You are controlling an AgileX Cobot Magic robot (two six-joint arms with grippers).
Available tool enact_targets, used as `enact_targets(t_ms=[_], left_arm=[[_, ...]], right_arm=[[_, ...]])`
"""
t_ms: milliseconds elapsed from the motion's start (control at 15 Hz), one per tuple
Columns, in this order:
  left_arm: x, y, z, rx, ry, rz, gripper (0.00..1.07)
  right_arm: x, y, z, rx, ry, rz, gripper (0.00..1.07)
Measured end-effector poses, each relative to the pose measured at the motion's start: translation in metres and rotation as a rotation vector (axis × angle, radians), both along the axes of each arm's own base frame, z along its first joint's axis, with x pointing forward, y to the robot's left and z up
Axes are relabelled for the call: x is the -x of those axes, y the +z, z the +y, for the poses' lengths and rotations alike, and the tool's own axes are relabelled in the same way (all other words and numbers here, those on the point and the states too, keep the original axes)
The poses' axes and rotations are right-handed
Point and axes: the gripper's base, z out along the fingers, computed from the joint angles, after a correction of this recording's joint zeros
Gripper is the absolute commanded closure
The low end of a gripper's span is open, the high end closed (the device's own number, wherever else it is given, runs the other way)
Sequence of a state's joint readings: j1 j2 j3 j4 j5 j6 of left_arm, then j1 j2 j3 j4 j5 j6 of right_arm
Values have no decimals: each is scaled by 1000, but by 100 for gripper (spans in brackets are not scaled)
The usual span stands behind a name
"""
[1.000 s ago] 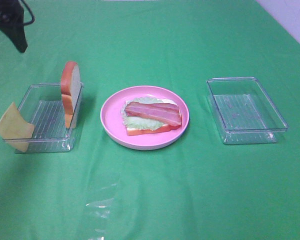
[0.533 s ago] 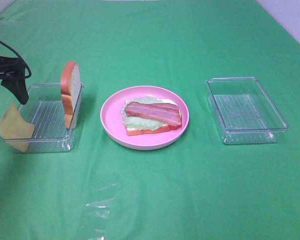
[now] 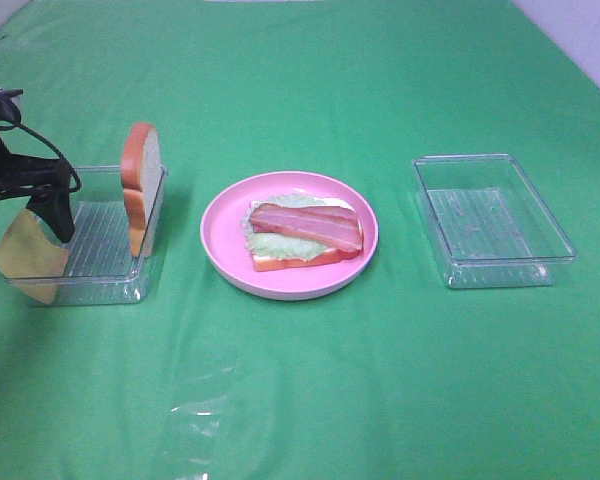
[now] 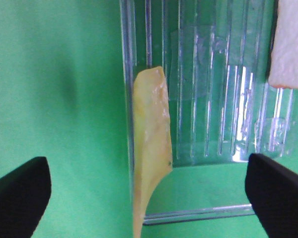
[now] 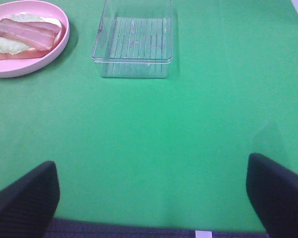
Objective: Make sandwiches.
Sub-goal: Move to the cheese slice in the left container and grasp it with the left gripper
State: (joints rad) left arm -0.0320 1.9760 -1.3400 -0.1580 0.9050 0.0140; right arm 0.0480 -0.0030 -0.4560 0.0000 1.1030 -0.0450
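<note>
On the pink plate (image 3: 220, 240) lies the open sandwich (image 3: 302, 235): a bread slice, lettuce and bacon strips on top; the right wrist view shows the same sandwich (image 5: 25, 34). A second bread slice (image 3: 140, 185) stands upright in the left clear tray (image 3: 100, 290). A pale yellow cheese square (image 3: 28, 255) leans on that tray's outer left wall. My left gripper (image 3: 50, 215) hangs open just above the cheese (image 4: 151, 144), its fingers wide on either side and apart from it. My right gripper (image 5: 149, 198) is open over bare cloth, holding nothing.
An empty clear tray (image 3: 500, 262) sits to the right of the plate, seen too in the right wrist view as a tray (image 5: 134, 44). A green cloth covers the table. A glossy patch (image 3: 200, 405) shows on the cloth near the front.
My left arm has come down and to the right from the far left corner and now hovers over the cheese at the left tray. Nothing else moved.
</note>
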Motion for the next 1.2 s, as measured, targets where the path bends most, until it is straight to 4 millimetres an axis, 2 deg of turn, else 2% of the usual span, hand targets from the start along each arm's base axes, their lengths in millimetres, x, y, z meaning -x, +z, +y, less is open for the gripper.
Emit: enact_targets(t_ms=[200,400,533,600,800,1000,1200], left_arm=[[-2,0,0,-1,3,-23,13],[-2,-1,0,-1,3,-19,35],[-2,-1,0,-1,2,-15,57],[-1,-1,0,-1,2,-12,63],[0,-1,0,0,0,2,65],[1,-1,0,-4,-4,14,75],[1,-1,1,-7,7,12,99]], right_arm=[[0,0,0,0,0,0,9],[0,0,0,0,0,0,9],[0,0,0,0,0,0,9],[0,0,0,0,0,0,9],[0,0,0,0,0,0,9],[0,0,0,0,0,0,9],[0,0,0,0,0,0,9]])
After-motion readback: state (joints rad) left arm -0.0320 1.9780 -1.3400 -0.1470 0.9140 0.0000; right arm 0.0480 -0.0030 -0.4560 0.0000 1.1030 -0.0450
